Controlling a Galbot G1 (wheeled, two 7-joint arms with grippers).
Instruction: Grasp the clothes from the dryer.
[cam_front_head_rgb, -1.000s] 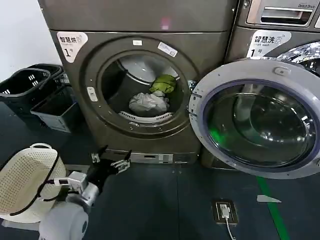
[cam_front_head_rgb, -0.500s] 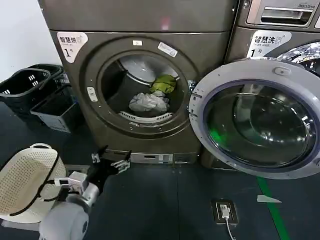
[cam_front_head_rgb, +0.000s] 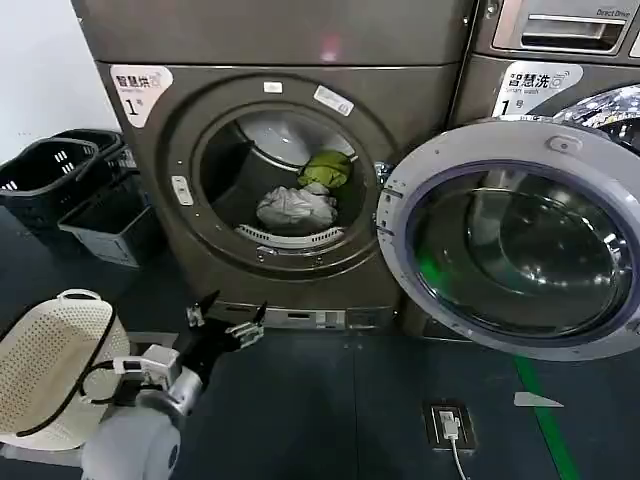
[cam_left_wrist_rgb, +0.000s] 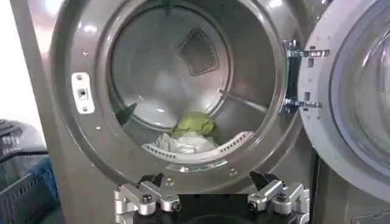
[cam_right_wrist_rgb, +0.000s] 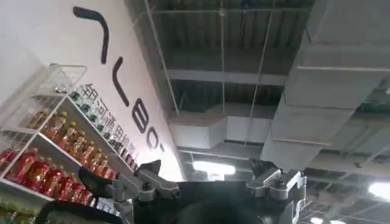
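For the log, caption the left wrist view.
Open left claw faces the dryer porthole; clothes lie in the drum.

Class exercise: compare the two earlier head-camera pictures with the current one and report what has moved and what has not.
Very little changed. The left claw, open and empty, edged slightly rightward and a touch lower, staying low before the dryer. Nothing was grasped or released. The whitish garment and yellow-green garment lie unmoved in the drum, and the door stays swung open.

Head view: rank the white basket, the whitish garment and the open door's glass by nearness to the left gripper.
1. White basket, on the floor just left of the left gripper, whose jaws are open.
2. Whitish garment, up in the dryer drum.
3. Door glass, far right.
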